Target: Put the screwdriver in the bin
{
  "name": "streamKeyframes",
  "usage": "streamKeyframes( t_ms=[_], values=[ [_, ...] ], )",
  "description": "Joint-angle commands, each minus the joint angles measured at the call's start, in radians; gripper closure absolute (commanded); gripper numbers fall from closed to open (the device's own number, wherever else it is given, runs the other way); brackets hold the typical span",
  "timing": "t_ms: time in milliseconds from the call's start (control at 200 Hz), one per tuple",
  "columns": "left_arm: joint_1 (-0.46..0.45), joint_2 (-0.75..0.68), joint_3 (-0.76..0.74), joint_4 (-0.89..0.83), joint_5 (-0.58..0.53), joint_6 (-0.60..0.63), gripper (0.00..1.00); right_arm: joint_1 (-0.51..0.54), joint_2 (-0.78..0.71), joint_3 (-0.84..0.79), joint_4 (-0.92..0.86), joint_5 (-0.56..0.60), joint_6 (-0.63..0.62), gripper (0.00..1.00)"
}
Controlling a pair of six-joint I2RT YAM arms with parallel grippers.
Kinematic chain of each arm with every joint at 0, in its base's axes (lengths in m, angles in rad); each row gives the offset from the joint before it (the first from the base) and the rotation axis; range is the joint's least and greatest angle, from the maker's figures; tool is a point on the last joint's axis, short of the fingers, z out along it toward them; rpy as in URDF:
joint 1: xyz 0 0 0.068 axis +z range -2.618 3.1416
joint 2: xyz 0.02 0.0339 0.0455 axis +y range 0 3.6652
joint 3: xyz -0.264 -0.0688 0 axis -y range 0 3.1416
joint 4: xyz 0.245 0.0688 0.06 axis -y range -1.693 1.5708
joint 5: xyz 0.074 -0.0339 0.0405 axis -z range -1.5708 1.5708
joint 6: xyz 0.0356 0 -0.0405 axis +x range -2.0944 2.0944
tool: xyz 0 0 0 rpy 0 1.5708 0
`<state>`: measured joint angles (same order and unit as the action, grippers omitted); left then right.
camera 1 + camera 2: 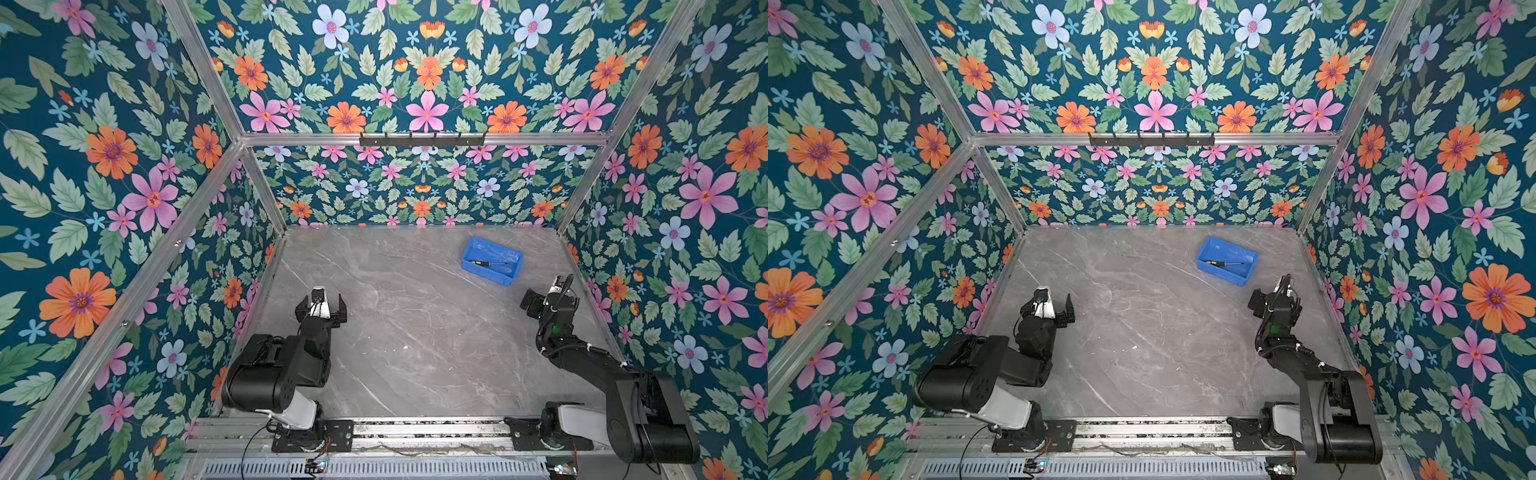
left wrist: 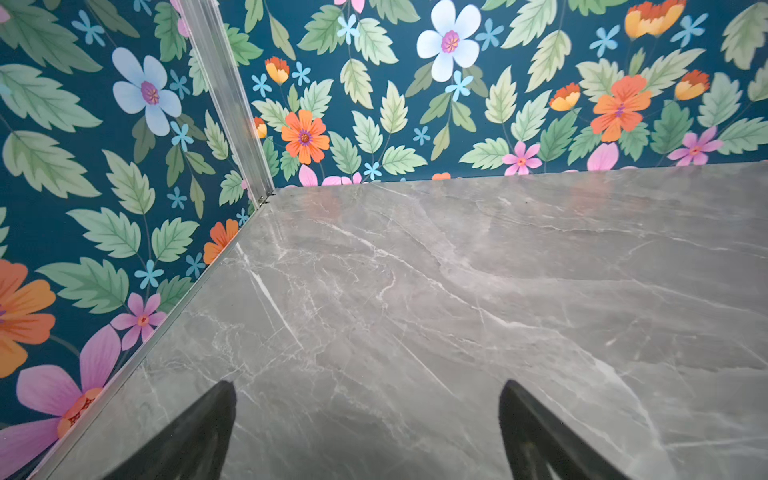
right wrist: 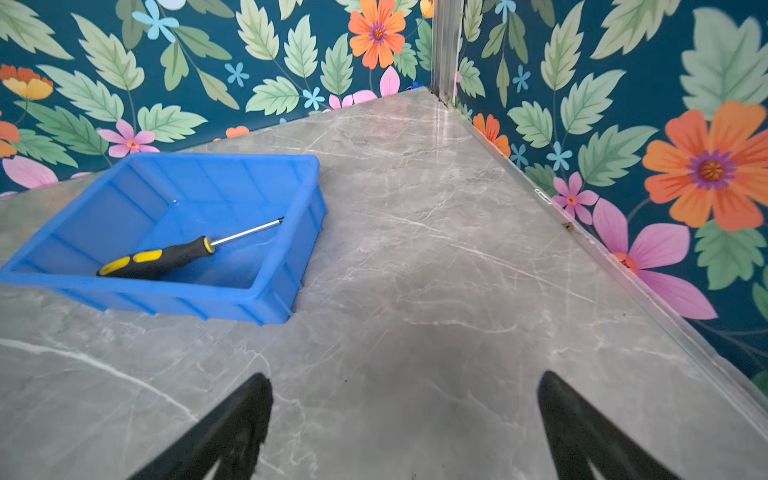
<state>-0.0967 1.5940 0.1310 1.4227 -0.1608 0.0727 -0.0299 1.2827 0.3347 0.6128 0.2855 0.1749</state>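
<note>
The blue bin (image 1: 486, 276) (image 1: 1221, 276) stands on the grey marble table at the back right. Inside it lies the screwdriver (image 1: 484, 263) (image 1: 1219, 263), flat on the bin floor, black-and-yellow handle to the left and thin shaft to the right. In the right wrist view the bin (image 3: 187, 297) and the screwdriver (image 3: 166, 257) sit ahead and to one side of my right gripper (image 3: 404, 375) (image 1: 548, 291), which is open and empty, a short way in front of the bin. My left gripper (image 2: 368, 384) (image 1: 321, 301) is open and empty over bare table at the left.
Floral walls and aluminium frame posts close in the table (image 1: 415, 332) on the left, back and right. A black hook rail (image 1: 422, 140) is fixed high on the back wall. Both arm bases sit on the rail along the front edge.
</note>
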Motion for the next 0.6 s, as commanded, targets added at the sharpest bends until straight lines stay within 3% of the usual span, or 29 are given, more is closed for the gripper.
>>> streamKeyframes(
  t_ms=[0, 145, 210, 280, 595],
  values=[
    [0.028, 0.058, -0.005, 0.193, -0.008, -0.043, 0.01, -0.001, 0.049, -0.042, 0.201, -0.059, -0.032, 0.01],
    [0.084, 0.038, 0.031, 0.095, 0.044, -0.096, 0.01, 0.009, 0.121, -0.067, 0.313, -0.112, -0.066, 0.01],
    [0.097, 0.022, 0.084, -0.028, 0.056, -0.115, 0.00, 0.012, 0.171, -0.060, 0.367, -0.113, -0.077, 0.01],
    [0.105, 0.018, 0.138, -0.150, 0.061, -0.114, 0.00, 0.018, 0.146, -0.042, 0.282, -0.105, -0.071, 0.01],
    [0.104, 0.024, 0.133, -0.125, 0.062, -0.109, 0.00, 0.030, 0.157, -0.041, 0.299, -0.083, -0.083, 0.01]
  ],
)
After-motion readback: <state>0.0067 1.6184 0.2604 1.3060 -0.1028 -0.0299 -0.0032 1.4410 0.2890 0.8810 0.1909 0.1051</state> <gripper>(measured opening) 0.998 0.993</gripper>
